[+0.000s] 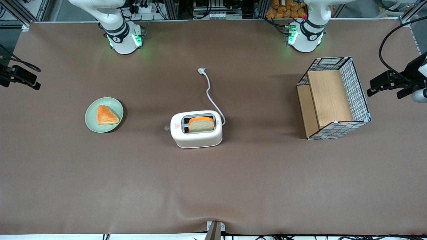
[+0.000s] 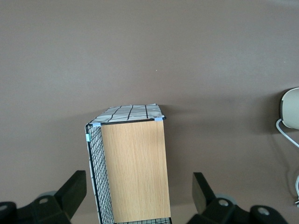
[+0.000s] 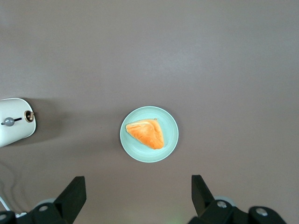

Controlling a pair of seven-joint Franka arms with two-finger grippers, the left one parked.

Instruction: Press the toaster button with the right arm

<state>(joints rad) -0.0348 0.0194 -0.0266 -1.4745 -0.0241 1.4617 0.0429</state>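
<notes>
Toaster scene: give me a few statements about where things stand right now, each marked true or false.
1. A slice of bread sits in the toaster. True.
2. The gripper is pressing the button. False: it hangs open above the plate, away from the toaster.
3. The plate holds a triangular pastry. True.
4. The toaster's cord is plugged into the wire basket. False: its plug lies loose on the table.
5. The button sticks out of the toaster's end nearest the plate. True.

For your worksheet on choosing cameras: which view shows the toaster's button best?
The right wrist view: the button faces the camera on the toaster, with the gripper open above the table. The front view shows only a small nub; the left wrist view hides it.
</notes>
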